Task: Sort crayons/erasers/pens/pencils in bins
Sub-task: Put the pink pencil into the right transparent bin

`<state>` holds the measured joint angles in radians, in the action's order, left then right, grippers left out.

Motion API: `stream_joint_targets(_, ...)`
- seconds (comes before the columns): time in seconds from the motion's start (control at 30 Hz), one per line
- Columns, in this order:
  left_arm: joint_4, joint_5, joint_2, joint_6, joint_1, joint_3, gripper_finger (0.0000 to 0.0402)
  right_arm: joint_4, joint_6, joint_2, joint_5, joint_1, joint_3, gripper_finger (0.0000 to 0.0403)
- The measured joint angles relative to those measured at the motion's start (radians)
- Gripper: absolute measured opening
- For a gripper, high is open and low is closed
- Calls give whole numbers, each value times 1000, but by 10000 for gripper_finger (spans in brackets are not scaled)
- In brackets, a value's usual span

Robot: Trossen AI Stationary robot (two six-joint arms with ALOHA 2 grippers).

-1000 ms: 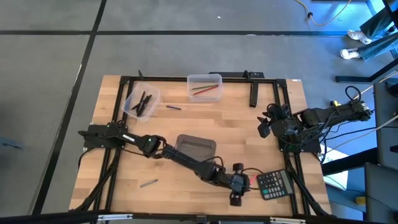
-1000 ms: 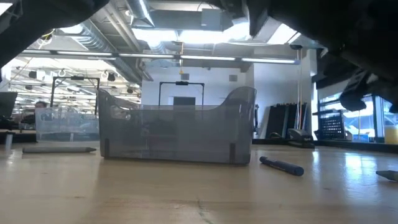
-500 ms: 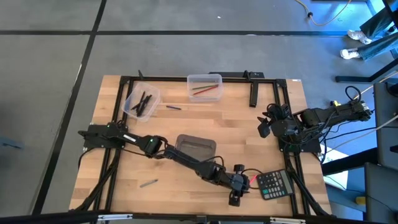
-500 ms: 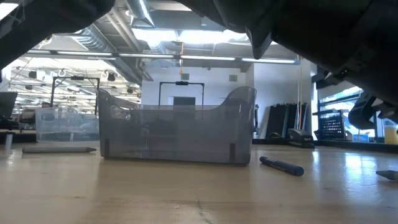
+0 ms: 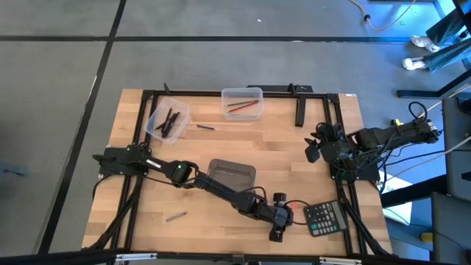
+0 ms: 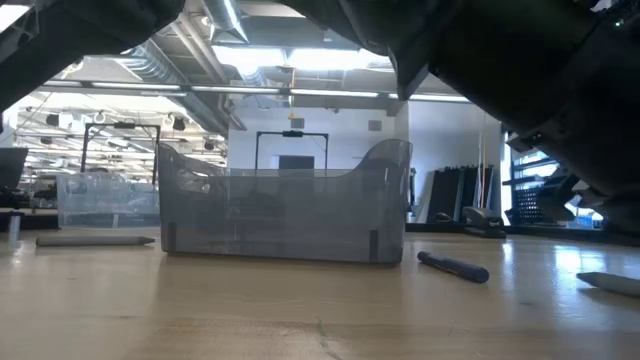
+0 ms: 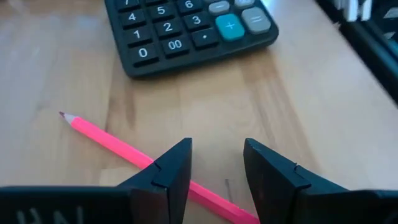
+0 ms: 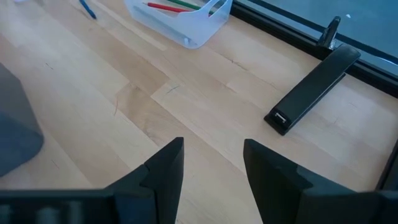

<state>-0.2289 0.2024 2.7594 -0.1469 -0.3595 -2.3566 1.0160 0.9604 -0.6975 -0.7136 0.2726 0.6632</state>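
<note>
A pink pencil (image 7: 112, 140) lies flat on the wood next to the black calculator (image 7: 186, 31), near the table's near right. My left gripper (image 7: 216, 167) is open low over it; the pencil runs slantwise under the fingers, and I cannot tell whether they touch it. It also shows in the high view (image 5: 277, 221). A smoky grey bin (image 5: 232, 174) stands mid-table. Two clear bins stand at the far side, one (image 5: 168, 118) with dark sticks, one (image 5: 243, 101) with red and green sticks. My right gripper (image 8: 211, 168) is open and empty at the right edge (image 5: 315, 147).
A blue pen (image 5: 205, 127) lies between the clear bins and the grey bin. A grey stick (image 5: 175, 216) lies near the near left. A thick black bar (image 5: 300, 112) lies at the far right. The calculator (image 5: 324, 217) sits just right of my left gripper.
My left gripper has gone down toward the table by the calculator; in the low view its dark bulk at the right has sunk lower.
</note>
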Motion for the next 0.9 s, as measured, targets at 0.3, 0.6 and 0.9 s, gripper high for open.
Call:
stream_joint_targets(0.3, -71, 81, -26, 52, 1, 2, 140, 24, 4, 0, 8, 0, 0, 171)
stream_joint_targets(0.6, -107, 245, -75, -39, -9, 1, 140, 30, 6, 0, 10, 0, 0, 171)
stream_joint_targets(0.9, -152, 211, -64, -167, -5, 1, 140, 30, 15, 0, 27, 0, 0, 171)
